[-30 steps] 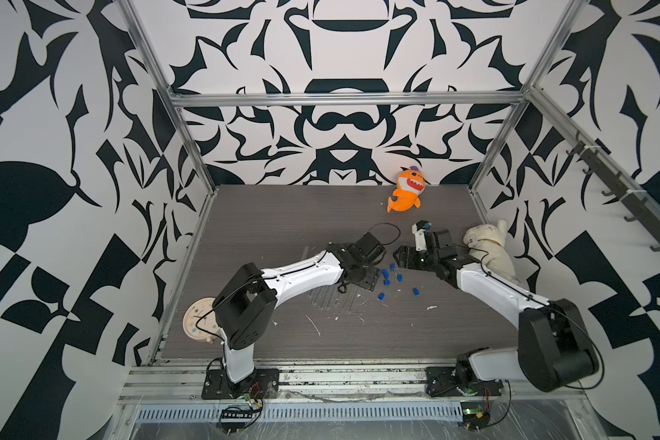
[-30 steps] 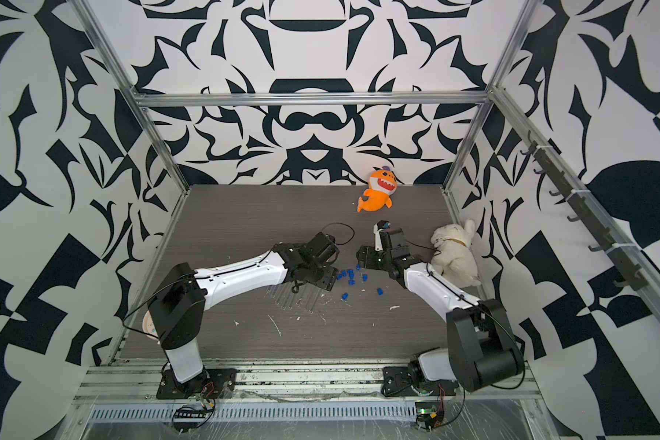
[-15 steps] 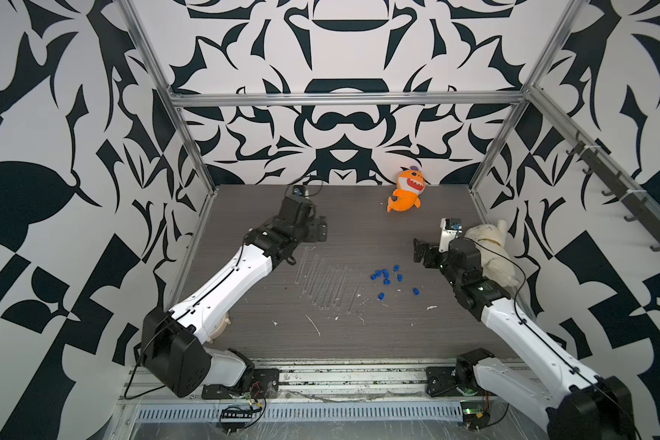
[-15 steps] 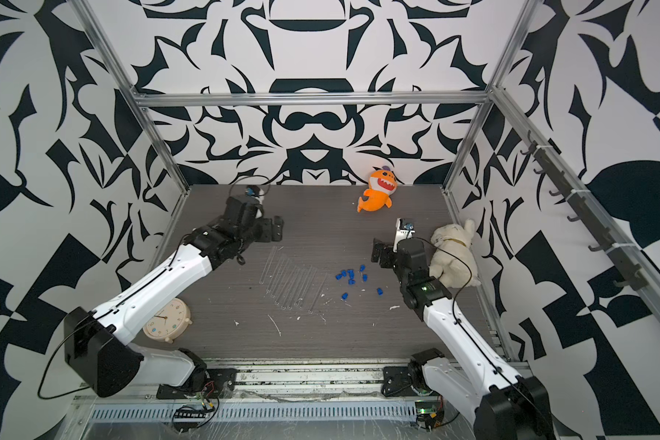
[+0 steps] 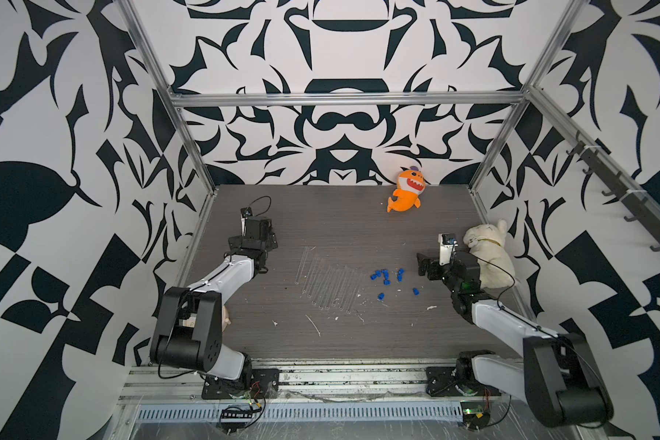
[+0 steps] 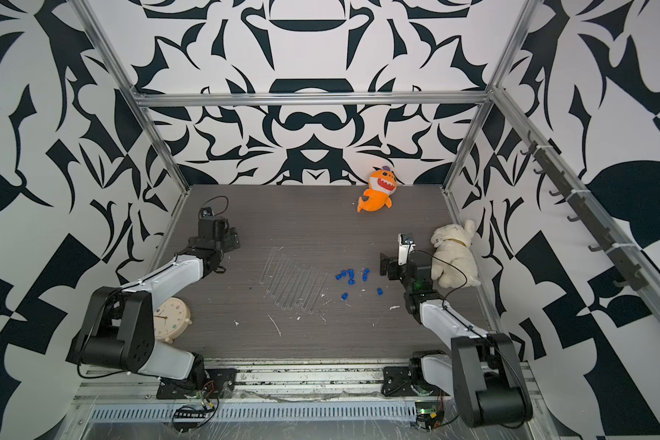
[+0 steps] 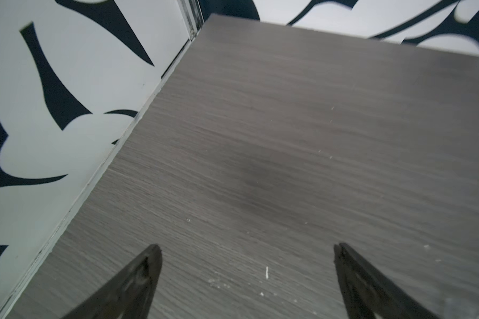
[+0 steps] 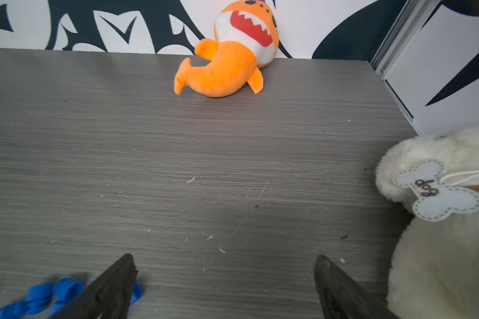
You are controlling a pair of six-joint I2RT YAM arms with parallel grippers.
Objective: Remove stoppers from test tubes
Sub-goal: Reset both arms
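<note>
Both hands are empty. The left black parallel gripper has its jaws spread wide over bare grey wood-grain tabletop towards the left edge. The right black parallel gripper is just as wide, just beside the small bright blue plastic stoppers. These lie scattered loose, apart from the slim clear test tubes, which lie side by side in a row mid-table. The pulling looks finished, though the tube mouths are too faint to be sure. The next move is probably only a check.
</note>
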